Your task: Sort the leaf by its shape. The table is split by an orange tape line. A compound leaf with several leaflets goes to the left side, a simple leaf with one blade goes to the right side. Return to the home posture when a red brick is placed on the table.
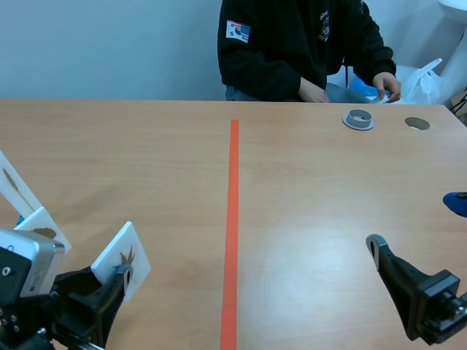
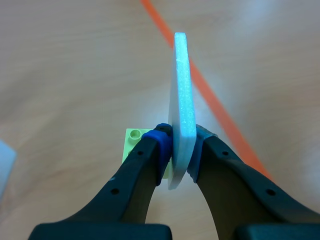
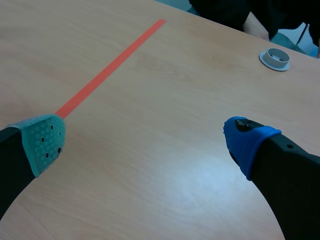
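A white foam card (image 1: 117, 257) printed with a dark, many-pointed leaf (image 1: 129, 257) is held tilted just above the table, left of the orange tape line (image 1: 232, 219). My left gripper (image 1: 122, 277) is shut on it. In the left wrist view the card (image 2: 181, 85) stands edge-on between the blue pads (image 2: 159, 141), with a light green brick (image 2: 132, 143) at its foot. My right gripper (image 1: 416, 223) is open at the near right over bare table, nothing between its fingers (image 3: 145, 137).
Two more white cards (image 1: 16, 191) (image 1: 44, 227) stand at the left edge. A grey ring (image 1: 358, 119) and a round table hole (image 1: 417, 123) lie far right. A person in a black top (image 1: 299, 44) sits across, hands near a white bag (image 1: 427, 82).
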Controlling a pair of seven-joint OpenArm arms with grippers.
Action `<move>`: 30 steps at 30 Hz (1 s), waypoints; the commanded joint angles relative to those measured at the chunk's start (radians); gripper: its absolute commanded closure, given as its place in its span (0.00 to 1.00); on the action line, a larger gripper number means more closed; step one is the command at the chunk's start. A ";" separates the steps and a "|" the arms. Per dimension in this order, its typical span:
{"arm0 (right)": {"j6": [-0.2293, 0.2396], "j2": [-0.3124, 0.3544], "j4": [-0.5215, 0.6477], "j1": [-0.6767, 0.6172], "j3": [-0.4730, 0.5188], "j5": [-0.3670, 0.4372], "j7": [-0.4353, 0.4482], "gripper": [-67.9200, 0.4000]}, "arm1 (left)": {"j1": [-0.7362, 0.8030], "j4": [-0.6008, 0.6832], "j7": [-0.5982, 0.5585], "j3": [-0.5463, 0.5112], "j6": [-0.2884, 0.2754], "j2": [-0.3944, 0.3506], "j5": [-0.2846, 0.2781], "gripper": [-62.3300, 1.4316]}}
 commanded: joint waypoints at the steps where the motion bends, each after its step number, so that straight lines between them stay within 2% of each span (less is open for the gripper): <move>1: -0.003 0.011 0.001 0.014 0.016 0.014 0.014 0.00 | -0.027 -0.026 -0.026 -0.011 -0.002 0.016 -0.003 0.92; 4: -0.003 0.011 0.001 0.014 0.016 0.014 0.015 0.00 | -0.074 -0.103 -0.056 -0.042 0.000 0.036 -0.016 0.92; 11: -0.003 0.011 0.001 0.014 0.016 0.014 0.014 0.00 | -0.162 -0.262 -0.100 -0.097 0.000 0.071 -0.095 0.92; 17: -0.003 0.011 0.001 0.014 0.016 0.014 0.014 0.00 | -0.206 -0.365 -0.139 -0.112 0.000 0.071 -0.108 0.90; 23: -0.003 0.011 0.001 0.014 0.016 0.014 0.014 0.00 | -0.208 -0.388 -0.180 -0.122 0.000 0.071 -0.108 0.68; 25: -0.003 0.011 0.001 0.014 0.016 0.014 0.014 0.00 | -0.208 -0.387 -0.188 -0.122 -0.003 0.071 -0.108 0.56; 28: -0.003 0.011 0.001 0.014 0.016 0.014 0.014 0.00 | -0.188 -0.367 -0.222 -0.122 -0.008 0.071 -0.108 0.33; 30: -0.003 0.011 0.001 0.014 0.016 0.014 0.014 0.00 | -0.161 -0.331 -0.249 -0.122 -0.009 0.071 -0.117 0.23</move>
